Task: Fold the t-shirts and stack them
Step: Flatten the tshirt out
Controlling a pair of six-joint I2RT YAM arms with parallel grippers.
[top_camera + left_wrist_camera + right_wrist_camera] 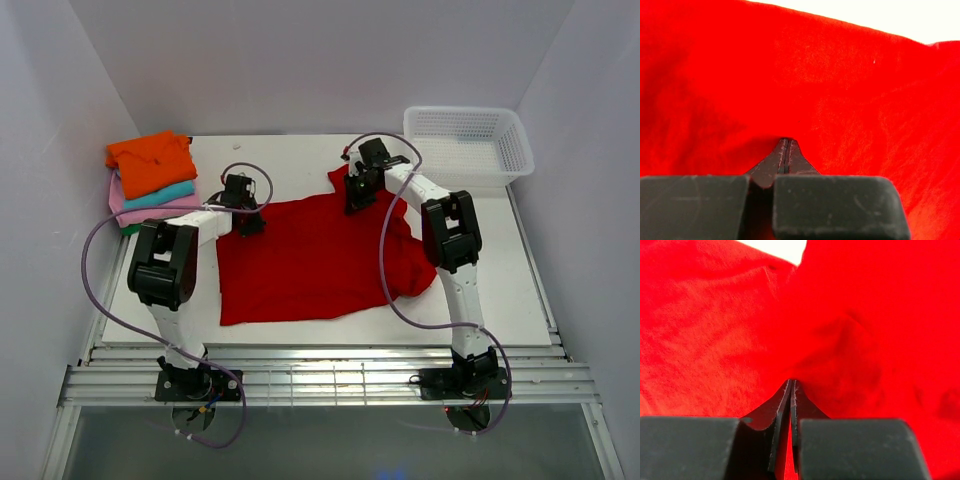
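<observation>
Nearest us, the left arm's base [197,385] and the right arm's base [462,380] sit bolted at the near edge of the white counter [510,280]. At far left, in the back corner, we see a stack of folded shirts: an orange tee [152,160] on top, a teal tee [165,193] beneath it, a pink tee [150,208] below that, and a sliver of a dark green tee [130,229] at the bottom. Just right of the stack, the left claw [249,224] is down on the far left corner of the red t-shirt [310,260]. Its fingers [774,167] are pressed together, pinching cloth that puckers at their tips. We find the red t-shirt spread across the middle of the counter, mostly flat, with its right side rumpled beneath the right arm. Farther right, the right claw [356,204] meets the shirt's far edge, clamped on a fold of the fabric; a strip of red shows between its fingers [807,407] in the wrist view. A white mesh basket [470,168] stands at the far right corner, apart from the shirt.
</observation>
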